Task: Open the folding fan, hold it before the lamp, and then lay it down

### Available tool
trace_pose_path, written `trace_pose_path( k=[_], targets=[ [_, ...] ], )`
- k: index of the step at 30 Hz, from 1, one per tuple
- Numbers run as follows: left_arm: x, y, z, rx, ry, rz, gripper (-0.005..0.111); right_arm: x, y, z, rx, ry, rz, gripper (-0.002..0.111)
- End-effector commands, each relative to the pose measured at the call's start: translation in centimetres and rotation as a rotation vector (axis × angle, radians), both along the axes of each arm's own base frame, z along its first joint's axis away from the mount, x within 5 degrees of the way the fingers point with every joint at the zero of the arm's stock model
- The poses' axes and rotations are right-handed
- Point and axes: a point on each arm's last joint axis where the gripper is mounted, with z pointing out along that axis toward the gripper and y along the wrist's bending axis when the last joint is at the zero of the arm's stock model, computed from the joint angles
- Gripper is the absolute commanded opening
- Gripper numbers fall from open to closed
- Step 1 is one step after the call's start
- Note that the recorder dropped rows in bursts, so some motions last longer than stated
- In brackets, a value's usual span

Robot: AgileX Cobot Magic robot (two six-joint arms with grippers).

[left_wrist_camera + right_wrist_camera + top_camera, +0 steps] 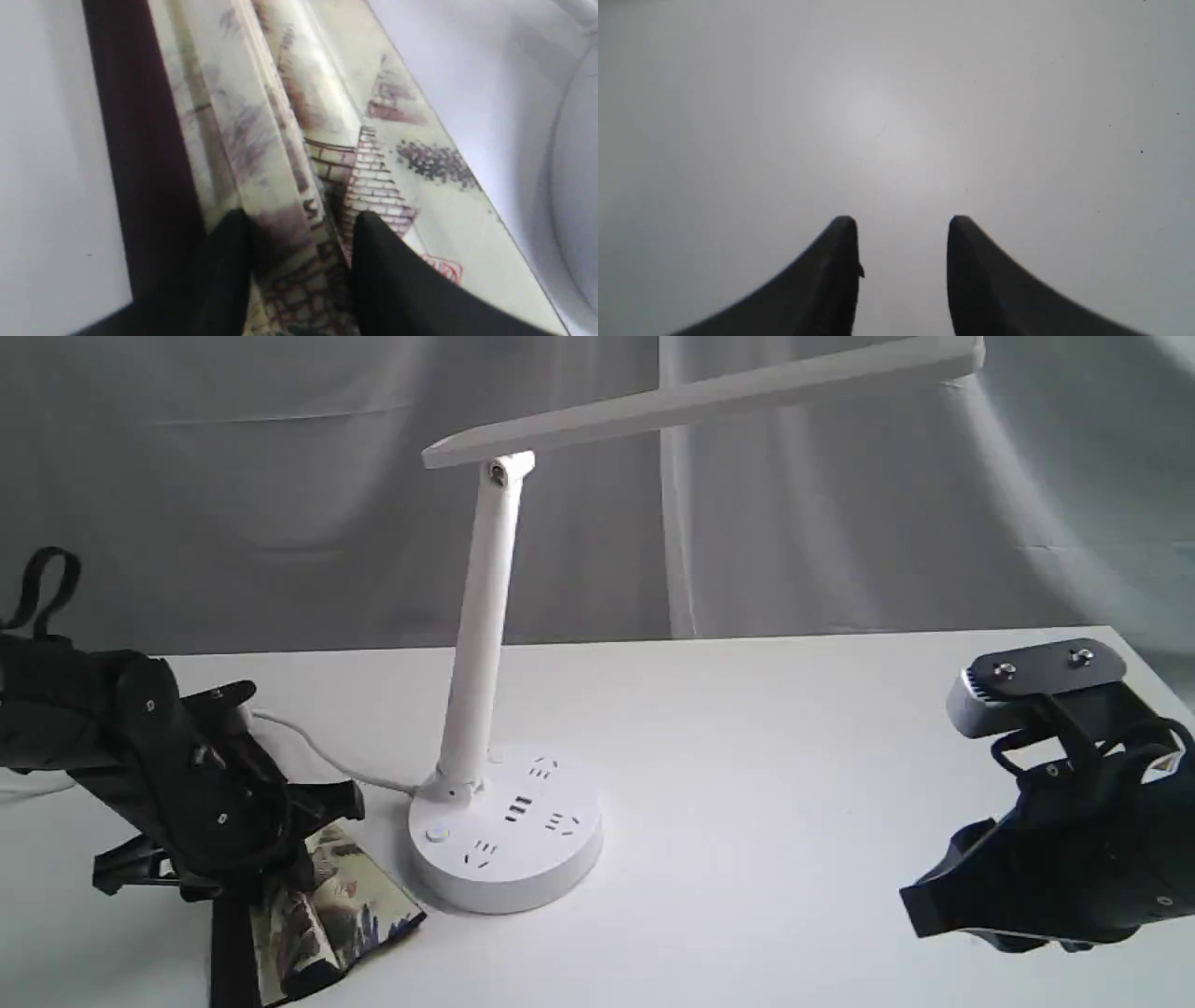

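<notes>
**Paper leaf on dark ribs: hold the guard, not the pleats**

The folding fan lies on the table's front left, just beside the lamp base, only a few pleats spread. It looks light and easily creased. The printed leaf would likely crumple or tear under a pinch, so the stiff maroon outer rib seems the safer hold (near the pivot, which is out of sight).

The left gripper is down on the fan, fingers apart with pleats between them. I cannot tell whether they press. The right gripper hangs released over bare tabletop, well apart from the fan.

The table is smooth, white and probably slippery. A grey cloth backdrop hangs behind it, and the lamp's long head overhangs the middle.
</notes>
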Motion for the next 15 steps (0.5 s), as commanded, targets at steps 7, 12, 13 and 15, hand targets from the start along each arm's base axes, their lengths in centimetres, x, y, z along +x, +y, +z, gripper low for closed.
trace_pose_path(
  k=[7,12,13,15],
  targets=[
    [-2.1,0.0,0.2,0.023,0.190,-0.051,0.016,0.2,0.1,0.2,-0.001,-0.019,0.001,0.033],
    [-3.1,-0.1,0.7,0.013,0.285,-0.055,0.016,0.2,0.1,0.2,-0.001,-0.019,0.001,0.033],
    [-3.3,-0.1,0.7,0.009,0.304,-0.054,0.016,0.2,0.1,0.2,0.000,-0.016,0.002,0.033],
    [-3.7,-0.2,0.8,0.000,0.343,-0.068,0.016,0.1,0.1,0.2,0.000,-0.011,0.004,0.033]
  ],
)
